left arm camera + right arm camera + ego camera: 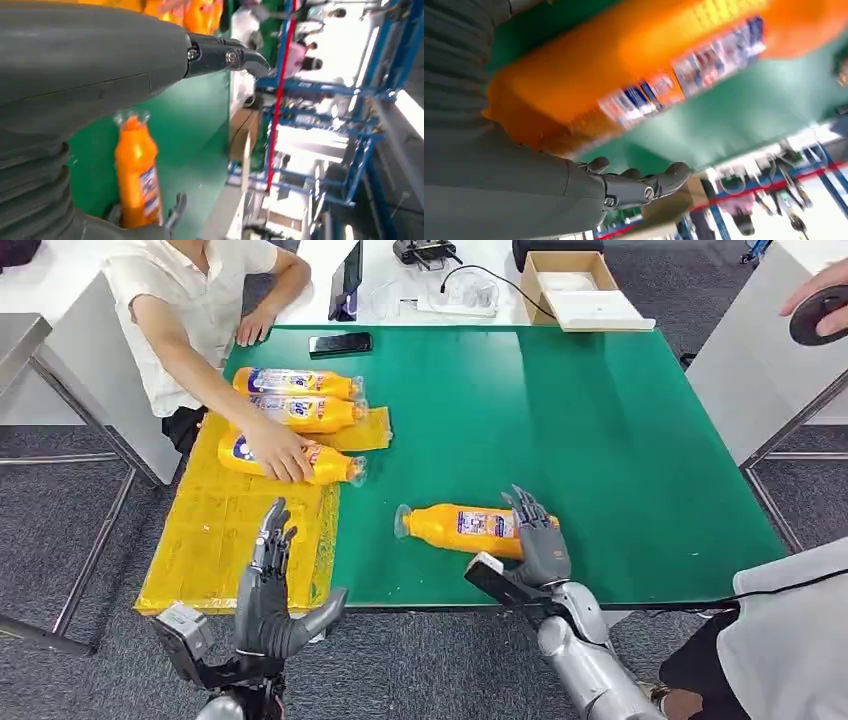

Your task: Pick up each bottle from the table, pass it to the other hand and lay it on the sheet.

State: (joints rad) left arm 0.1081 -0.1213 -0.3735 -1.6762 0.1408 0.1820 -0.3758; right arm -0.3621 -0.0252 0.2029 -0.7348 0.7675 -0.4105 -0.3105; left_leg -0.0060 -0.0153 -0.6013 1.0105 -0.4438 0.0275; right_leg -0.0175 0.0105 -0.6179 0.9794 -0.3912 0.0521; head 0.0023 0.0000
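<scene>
While lying on its side on the green table, near edge, orange bottle under fingers of right hand, draped over base end, grasp not clear. Left hand held upright, fingers apart, holding nothing, near yellow sheet at left.

The orange bottles carry blue-and-white labels, but the print is too small and blurred to read. No other text is legible.
</scene>
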